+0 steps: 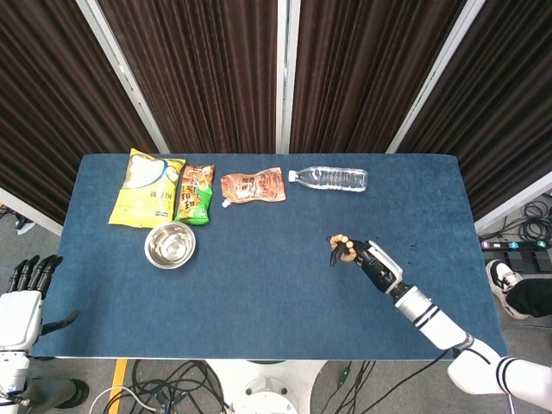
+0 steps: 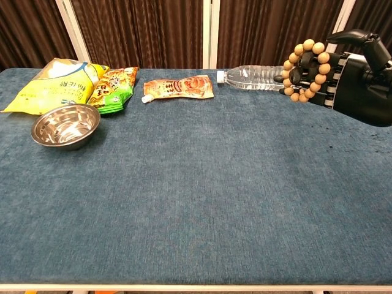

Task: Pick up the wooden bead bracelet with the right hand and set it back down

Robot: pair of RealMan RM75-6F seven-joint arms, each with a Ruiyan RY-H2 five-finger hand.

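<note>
One right hand [image 2: 352,76] clasping bead bracelet [image 2: 305,69], left hand [image 1: 24,297] slack, labels unreadable

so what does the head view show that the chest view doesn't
Only the head view shows the left hand idle off the table's near-left corner, the floor cables and the right forearm. Both views show the wooden bead bracelet looped around the right hand fingers, clear of the table. Both show the steel bowl, snack bags, orange pouch and water bottle.
</note>
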